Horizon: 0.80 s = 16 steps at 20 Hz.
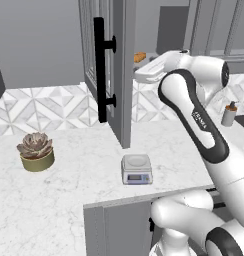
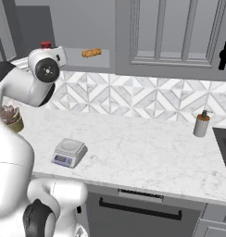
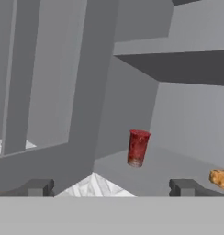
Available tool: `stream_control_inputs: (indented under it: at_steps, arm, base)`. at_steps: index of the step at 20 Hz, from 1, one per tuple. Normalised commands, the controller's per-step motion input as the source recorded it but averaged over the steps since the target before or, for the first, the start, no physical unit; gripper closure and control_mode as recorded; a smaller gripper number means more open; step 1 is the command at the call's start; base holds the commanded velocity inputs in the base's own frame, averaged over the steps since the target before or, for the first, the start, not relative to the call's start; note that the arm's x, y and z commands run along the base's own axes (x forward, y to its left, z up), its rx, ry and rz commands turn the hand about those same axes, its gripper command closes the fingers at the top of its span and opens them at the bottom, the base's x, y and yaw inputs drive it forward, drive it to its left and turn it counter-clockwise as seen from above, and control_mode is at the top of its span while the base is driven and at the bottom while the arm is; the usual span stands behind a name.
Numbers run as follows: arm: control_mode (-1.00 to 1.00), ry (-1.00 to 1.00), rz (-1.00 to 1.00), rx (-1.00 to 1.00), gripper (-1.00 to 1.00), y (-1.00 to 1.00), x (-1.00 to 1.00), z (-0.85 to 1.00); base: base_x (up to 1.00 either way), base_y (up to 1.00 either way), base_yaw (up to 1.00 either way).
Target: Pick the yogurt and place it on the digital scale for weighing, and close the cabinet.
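Observation:
The yogurt, a dark-red cup, stands upright on the shelf inside the open cabinet, ahead of my gripper and slightly right of its centre line. The gripper is open, its fingertips wide apart with nothing between them, still short of the cup. The yogurt's red lid peeks above my arm in the right base view. The cabinet's glass door, with its long black handle, is swung out over the counter. The digital scale sits on the counter below with its platter bare.
An orange-brown bread lump lies on the same shelf, right of the cup. A potted succulent stands at the counter's left, a soap dispenser at the right near the sink. The open door edge hangs close beside my forearm.

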Motion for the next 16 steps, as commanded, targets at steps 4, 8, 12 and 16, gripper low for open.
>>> stream_control_inputs:
  at_steps: [4, 8, 12, 16]
  arm:
    - [-1.00, 0.02, 0.01, 0.01, -1.00, 0.03, 0.37, 0.00]
    - [-1.00, 0.03, 0.04, 0.06, -1.00, -0.13, 0.46, 0.00]
    - [-1.00, 0.01, 0.04, 0.12, -1.00, -0.02, 0.40, 0.00]
    - [-1.00, 0.05, 0.03, 0.09, -1.00, 0.00, 0.50, 0.00]
  base:
    - [0.00, 0.00, 0.00]
    - [0.00, 0.00, 0.00]
    - [0.00, 0.00, 0.00]
    - [0.00, 0.00, 0.00]
